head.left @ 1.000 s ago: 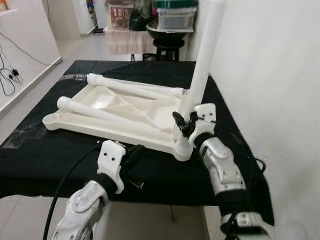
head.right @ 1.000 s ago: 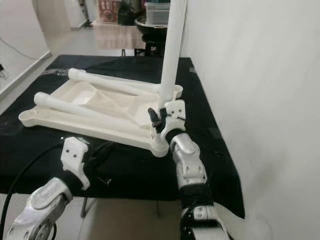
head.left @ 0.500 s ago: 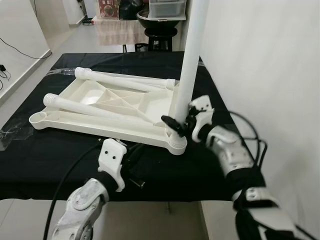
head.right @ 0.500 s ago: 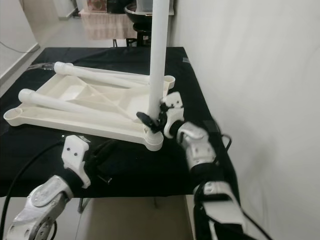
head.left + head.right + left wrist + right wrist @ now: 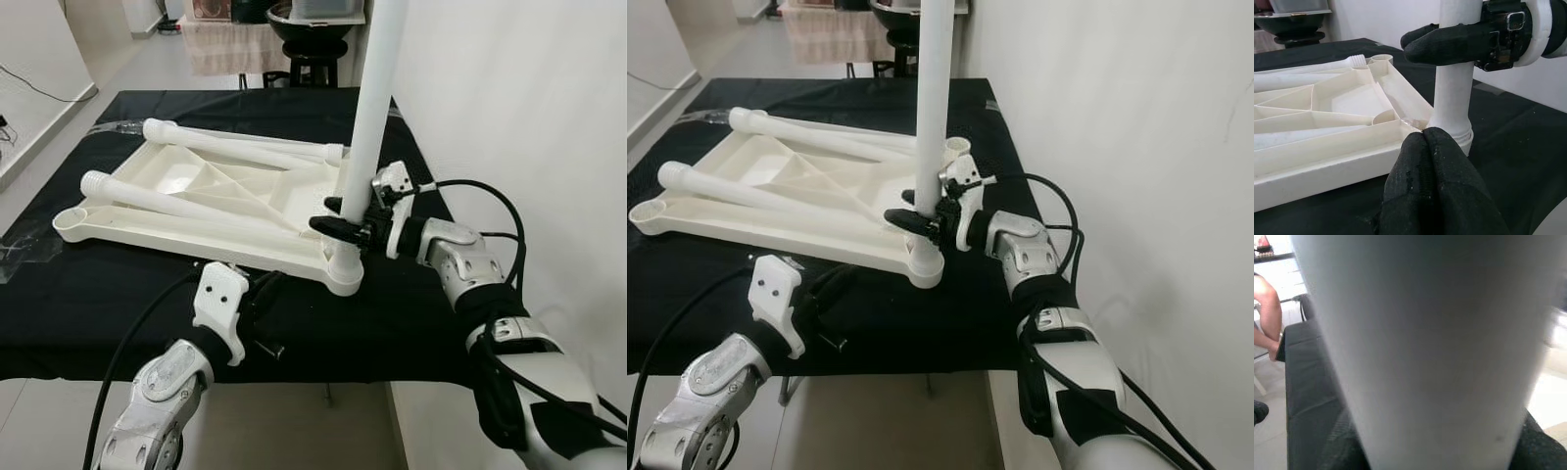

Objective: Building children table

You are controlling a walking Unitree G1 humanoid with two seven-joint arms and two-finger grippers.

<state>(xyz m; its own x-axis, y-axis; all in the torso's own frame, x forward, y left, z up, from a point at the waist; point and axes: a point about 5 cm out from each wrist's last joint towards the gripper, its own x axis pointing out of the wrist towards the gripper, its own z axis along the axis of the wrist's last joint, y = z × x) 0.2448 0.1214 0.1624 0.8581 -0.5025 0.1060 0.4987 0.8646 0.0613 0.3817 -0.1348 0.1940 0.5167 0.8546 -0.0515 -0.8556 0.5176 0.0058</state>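
Observation:
A white children's tabletop [image 5: 201, 217] lies upside down on a black-covered table [image 5: 88, 294]. One white leg [image 5: 372, 117] stands upright in its near right corner socket [image 5: 345, 277]. Three more legs [image 5: 245, 153] [image 5: 181, 209] lie across the underside. My right gripper [image 5: 338, 217] reaches in from the right and is shut on the upright leg just above the socket; the leg [image 5: 1425, 347] is pressed close to that wrist's camera. My left gripper [image 5: 1424, 134] hovers at the tabletop's near edge, in front of the socket, its fingers [image 5: 1444, 186] pressed together with nothing between them.
A white wall [image 5: 509, 98] runs close along the table's right side. Behind the table stand a dark stool [image 5: 315, 70] and storage bins. A person's arm [image 5: 1266, 318] is visible beyond the table in the right wrist view. The table's front edge is right under my arms.
My right arm has swung out from in front of the leg to its right side, and the gripper now clasps the leg sideways. The camera has shifted; the left arm stays put.

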